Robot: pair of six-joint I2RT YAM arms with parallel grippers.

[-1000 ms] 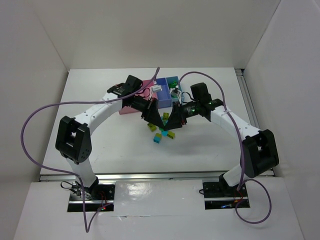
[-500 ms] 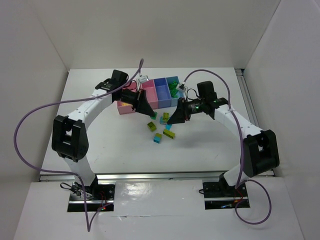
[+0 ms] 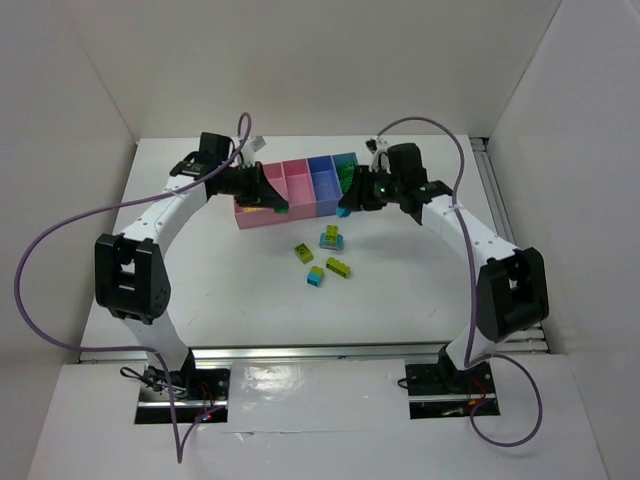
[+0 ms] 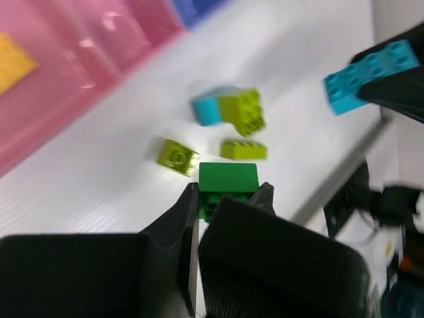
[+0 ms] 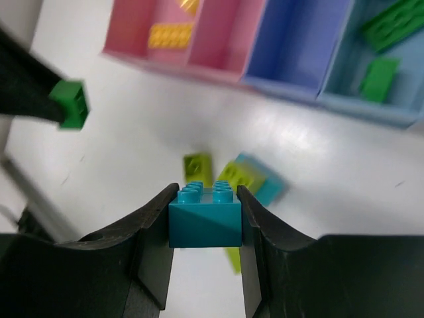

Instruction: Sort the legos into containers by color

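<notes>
**Left arm.** The left gripper [image 3: 268, 200] is hanging above the table [image 3: 200, 280]; in the top view it is overlapping the near part of the wide pink bin [image 3: 255, 221]. Its 2 fingers are pinching 1 dark green brick [image 4: 228, 180], which is sticking out past the fingertips.

**Containers.** The 4 joined bins are sitting in a row at the far middle of the table.
- The wide pink bin is on the left and is holding a yellow brick [image 5: 169, 34].
- Next to it is the narrow pink bin [image 3: 298, 208].
- Then comes the blue-violet bin [image 3: 322, 205].
- The light blue bin [image 5: 344, 99] is on the right and is holding 2 dark green bricks [image 5: 379, 78].

**Loose legos.** 4 groups are lying on the table just near of the bins, between the 2 arms.
- A lime brick [image 3: 302, 252] is lying on the left.
- A small cyan-and-lime pair [image 3: 315, 278] is lying nearest to the arm bases.
- A cyan-and-lime pair [image 3: 330, 237] is lying closest to the bins, with its 2 bricks touching.
- A second lime brick [image 3: 338, 267] is lying on the right.

**Right arm.** The right gripper [image 3: 348, 205] is hanging off the table at the near edge of the light blue bin. Its 2 fingers are clamping 1 cyan brick [image 5: 204, 215] from both sides, studs facing away from the wrist camera.
</notes>
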